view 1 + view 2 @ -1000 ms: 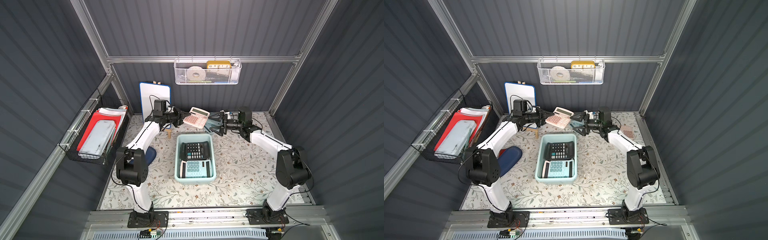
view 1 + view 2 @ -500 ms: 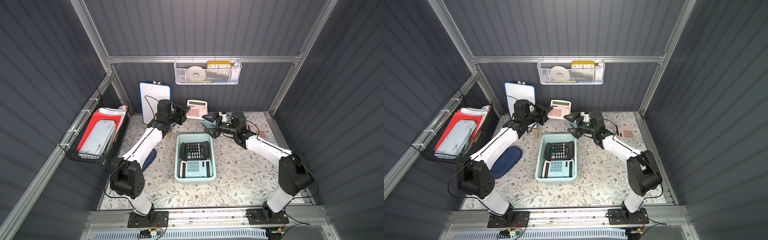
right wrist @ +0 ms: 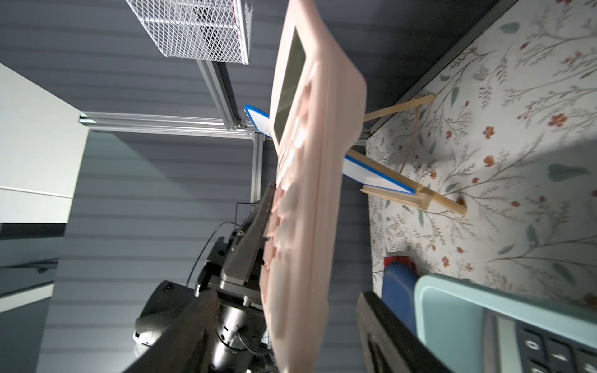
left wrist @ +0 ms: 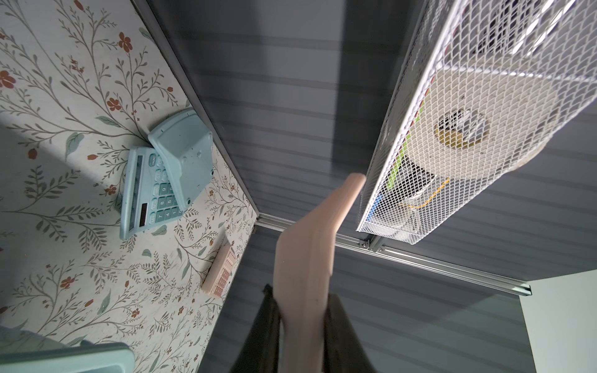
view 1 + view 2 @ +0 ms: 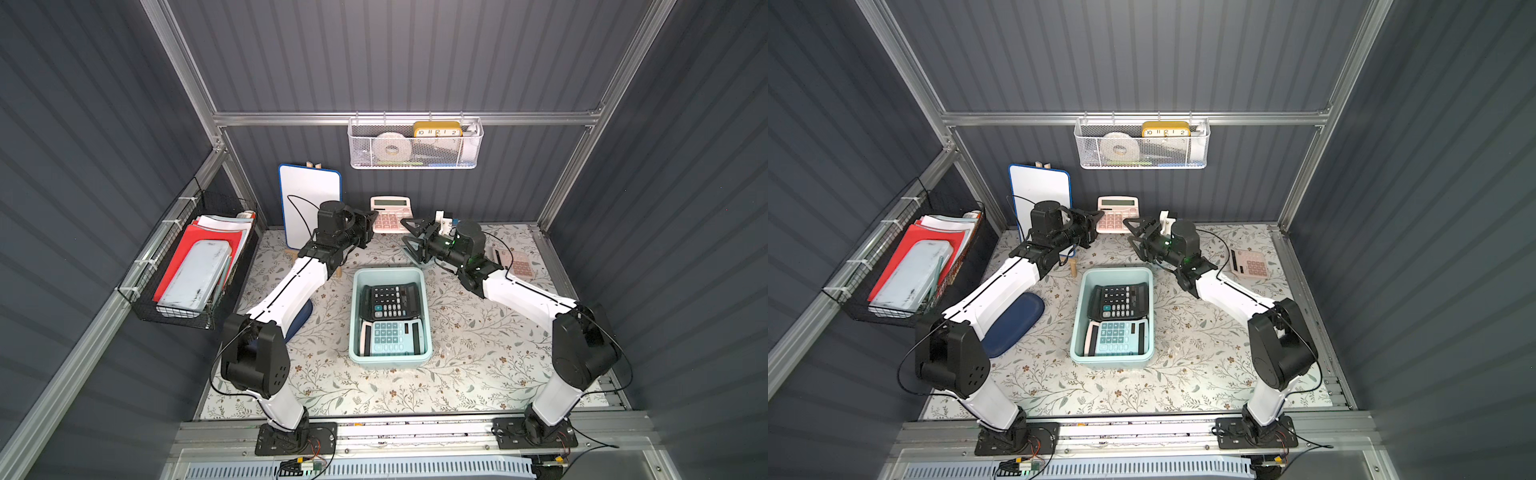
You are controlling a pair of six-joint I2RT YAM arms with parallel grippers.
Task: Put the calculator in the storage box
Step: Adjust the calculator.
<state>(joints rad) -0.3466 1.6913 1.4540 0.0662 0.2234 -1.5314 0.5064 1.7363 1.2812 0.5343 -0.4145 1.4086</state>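
A pink calculator (image 5: 390, 214) (image 5: 1117, 212) hangs upright in the air near the back wall, with my left gripper (image 5: 372, 220) (image 4: 300, 300) shut on its left edge. My right gripper (image 5: 405, 236) (image 3: 287, 306) is open; its jaws stand on either side of the calculator's right edge (image 3: 307, 193), with a gap on each side. The mint-green storage box (image 5: 388, 272) (image 5: 1117, 271) sits mid-table in front of both grippers. It holds a black calculator (image 5: 390, 301) and a light-blue one (image 5: 392, 338).
Another pink calculator (image 5: 515, 262) lies at the right back of the table. Two light-blue calculators (image 4: 161, 174) lie by the back wall under my right gripper. A whiteboard (image 5: 309, 203), a white mesh basket (image 5: 415, 145), a black wire basket (image 5: 195, 266) and a navy case (image 5: 1013, 324) surround the area.
My left gripper has raised the pink calculator and tipped it upright toward the back wall. My right gripper has moved in from the right, and its jaws now straddle the calculator's edge.
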